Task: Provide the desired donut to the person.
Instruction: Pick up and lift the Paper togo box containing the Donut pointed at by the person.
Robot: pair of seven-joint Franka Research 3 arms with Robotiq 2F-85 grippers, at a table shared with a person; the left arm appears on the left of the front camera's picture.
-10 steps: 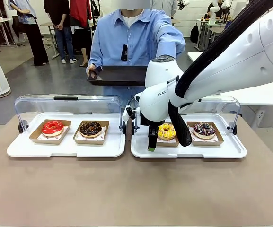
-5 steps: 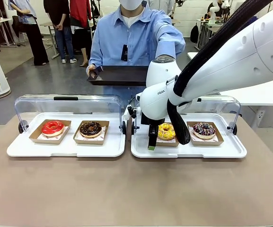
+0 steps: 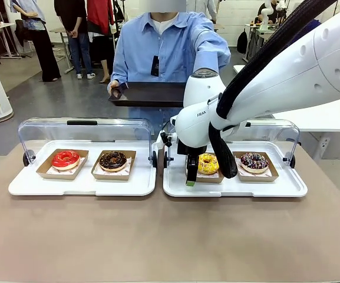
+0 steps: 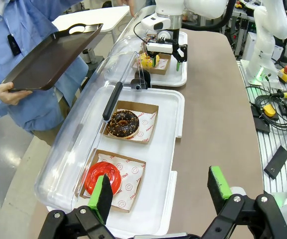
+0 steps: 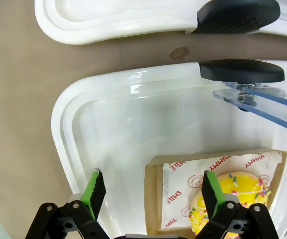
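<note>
Right wrist view: the black, green-padded right gripper [image 5: 153, 189] hangs spread wide, with the round yellow sprinkled donut [image 5: 242, 199] in its brown cardboard tray [image 5: 155, 199] at the lower right. The left gripper [image 4: 160, 186], likewise spread, hovers high to the left of the red glazed donut [image 4: 111, 172]. At 12 o'clock across the table, the person in a light blue shirt [image 3: 164, 53] holds a dark rectangular serving tray [image 3: 149, 93].

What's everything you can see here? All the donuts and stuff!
table: one, tan, under everything
white trays: two, white, side by side
clear lids: two, see-through, raised behind the trays
cardboard boxes: four, brown, two per tray
red donut: one, red, left tray
chocolate donut: one, brown, beside it
yellow donut: one, yellow, right tray
sprinkled donut: one, dark, beside it
serving tray: one, dark, held up, far side
person: one, light blue shirt, holding it
left gripper: one, black-green, open, near red donut
right gripper: one, black-green, open, over yellow donut's box
</note>
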